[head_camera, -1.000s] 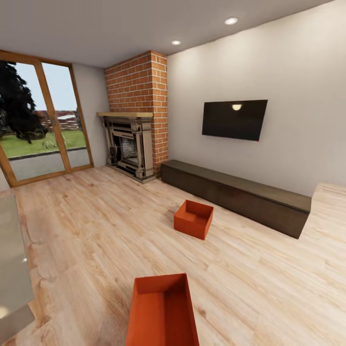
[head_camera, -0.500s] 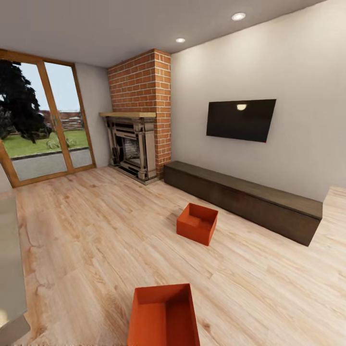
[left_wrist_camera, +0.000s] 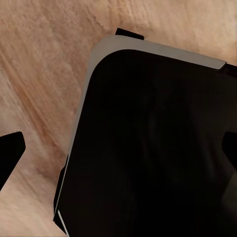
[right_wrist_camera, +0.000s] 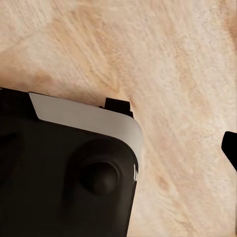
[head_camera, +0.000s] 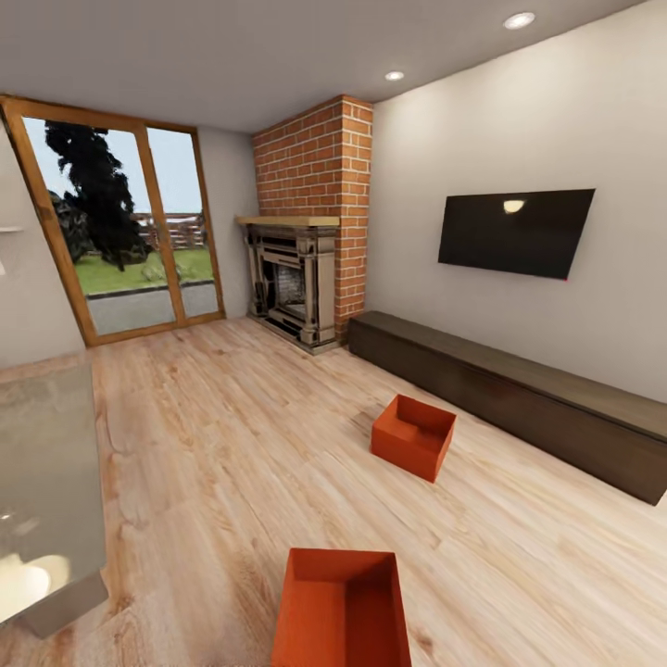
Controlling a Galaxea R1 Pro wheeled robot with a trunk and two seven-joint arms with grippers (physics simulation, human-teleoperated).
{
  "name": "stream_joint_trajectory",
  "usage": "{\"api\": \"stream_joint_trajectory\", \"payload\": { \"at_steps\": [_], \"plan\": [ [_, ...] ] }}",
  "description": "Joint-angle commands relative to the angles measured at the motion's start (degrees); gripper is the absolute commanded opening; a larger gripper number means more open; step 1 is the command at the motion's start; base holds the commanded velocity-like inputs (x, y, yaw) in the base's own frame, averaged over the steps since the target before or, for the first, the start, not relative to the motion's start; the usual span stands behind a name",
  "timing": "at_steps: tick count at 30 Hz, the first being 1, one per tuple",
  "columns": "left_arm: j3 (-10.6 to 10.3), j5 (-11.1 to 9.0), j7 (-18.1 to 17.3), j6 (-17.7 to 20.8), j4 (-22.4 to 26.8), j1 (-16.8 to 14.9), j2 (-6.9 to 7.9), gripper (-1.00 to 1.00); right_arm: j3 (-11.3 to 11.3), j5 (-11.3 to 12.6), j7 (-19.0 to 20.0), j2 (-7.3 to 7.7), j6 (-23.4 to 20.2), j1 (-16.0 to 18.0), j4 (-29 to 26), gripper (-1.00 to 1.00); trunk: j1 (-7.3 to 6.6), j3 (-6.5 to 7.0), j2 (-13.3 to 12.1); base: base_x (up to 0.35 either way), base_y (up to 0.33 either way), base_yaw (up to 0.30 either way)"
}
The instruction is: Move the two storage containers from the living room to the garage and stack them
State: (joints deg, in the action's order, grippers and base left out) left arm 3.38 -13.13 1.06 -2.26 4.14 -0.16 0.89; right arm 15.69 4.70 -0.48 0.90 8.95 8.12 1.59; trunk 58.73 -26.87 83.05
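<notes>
Two orange-red open-top storage containers stand on the light wood-plank floor of the living room. The near container lies at the bottom of the head view, cut off by the frame edge. The far container sits mid-floor, just in front of the long dark bench. My left gripper hangs open over my dark base and the wood floor, with nothing between its fingertips. Of my right gripper, one dark fingertip stands far out to the side over the planks, and nothing is held.
The long dark low bench runs along the right wall under the TV. A red brick fireplace fills the far corner, beside glass doors. A grey glossy surface juts in at the left.
The whole head view has swung, so the fireplace, TV and both containers sit further right in the picture. The containers themselves have not moved on the floor.
</notes>
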Motion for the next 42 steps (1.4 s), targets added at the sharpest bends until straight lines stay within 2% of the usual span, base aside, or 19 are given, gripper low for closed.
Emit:
{"api": "stream_joint_trajectory", "payload": {
  "at_steps": [1, 10, 23, 42],
  "plan": [
    [0.3, 0.0, 0.0, -0.1, 0.0, 0.0, -0.02, 1.00, 0.5, 0.5, 0.0, -0.02, 0.3, 0.1, 0.2, 1.00, 0.00, -0.05, 0.0, 0.000, 0.000, 0.206],
    [0.3, 0.0, 0.1, -0.1, 0.0, 0.0, -0.02, 1.00, 0.4, 0.7, 0.0, -0.03, 0.4, 0.1, 0.2, 1.00, 0.00, -0.05, 0.0, 0.000, 0.000, 0.036],
    [0.3, 0.0, 0.1, -0.1, 0.0, 0.0, -0.02, 1.00, 0.1, 1.0, 0.0, -0.10, 0.4, 0.1, 0.2, 1.00, 0.00, -0.05, 0.0, 0.000, 0.000, -0.162],
    [0.3, 0.0, 0.0, -0.1, 0.1, 0.0, -0.02, 1.00, 0.3, 0.8, 0.0, -0.05, 0.3, 0.1, 0.2, 1.00, 0.00, -0.05, 0.0, 0.000, 0.000, -0.027]
  ]
}}
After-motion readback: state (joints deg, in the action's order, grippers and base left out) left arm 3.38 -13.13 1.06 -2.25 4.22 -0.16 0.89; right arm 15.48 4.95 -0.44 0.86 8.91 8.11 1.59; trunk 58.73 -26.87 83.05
